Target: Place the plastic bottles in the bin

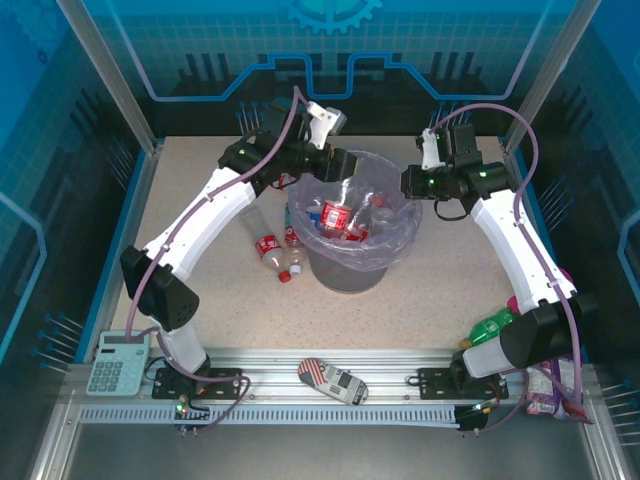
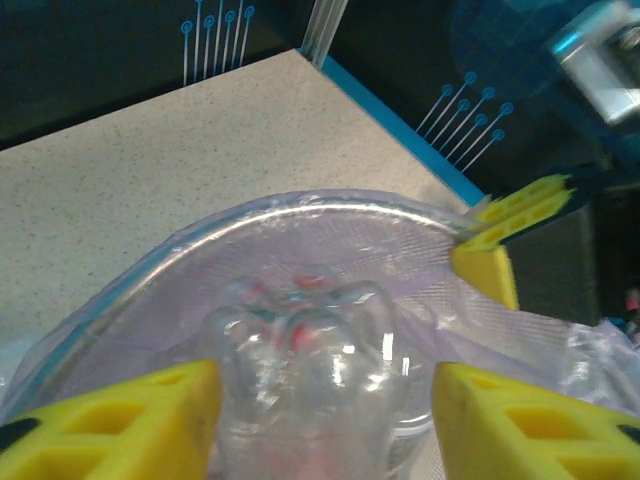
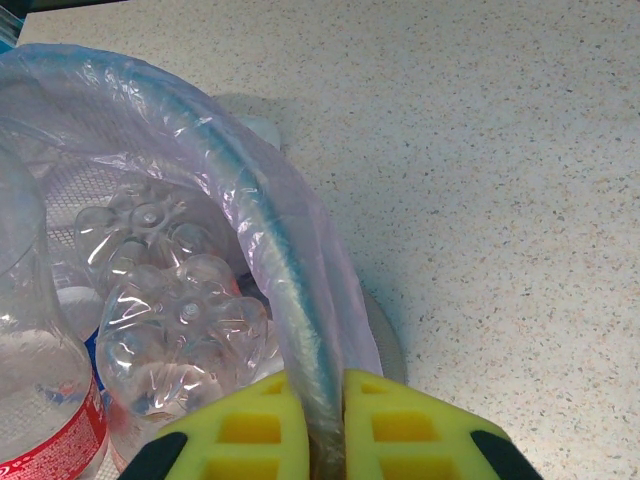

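Counting up: one bin [image 1: 347, 272], two grippers, and two loose bottles [image 1: 270, 247] lying on the table [image 1: 450, 290] just beside the bin's left side. The left gripper [image 2: 325, 390] pinches one clear bottle [image 2: 300, 335] between its yellow fingers, above the bin's left edge. The right gripper [image 3: 315, 400] is pressed together on the bin's rim and its purple bag [image 3: 330, 290]. Inside the bin lie more bottles [image 3: 185, 325]. Three show by the right gripper, one with a red label. One green bottle [image 1: 490, 325] lies near the right arm's base.
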Controlling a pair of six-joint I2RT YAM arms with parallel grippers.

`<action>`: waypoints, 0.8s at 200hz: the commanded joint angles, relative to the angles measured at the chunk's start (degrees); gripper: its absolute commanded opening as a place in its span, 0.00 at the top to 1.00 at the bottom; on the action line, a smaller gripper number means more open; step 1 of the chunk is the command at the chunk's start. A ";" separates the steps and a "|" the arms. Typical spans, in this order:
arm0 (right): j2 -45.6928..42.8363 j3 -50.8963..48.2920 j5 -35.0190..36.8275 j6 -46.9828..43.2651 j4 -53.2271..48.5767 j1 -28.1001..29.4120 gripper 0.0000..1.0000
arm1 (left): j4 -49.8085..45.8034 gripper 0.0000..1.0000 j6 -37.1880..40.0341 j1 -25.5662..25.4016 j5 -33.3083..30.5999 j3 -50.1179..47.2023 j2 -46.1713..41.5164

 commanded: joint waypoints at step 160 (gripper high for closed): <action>-2.23 0.72 2.90 1.24 2.19 0.40 0.98 | 2.54 0.33 -2.46 -3.03 -0.16 -1.62 3.49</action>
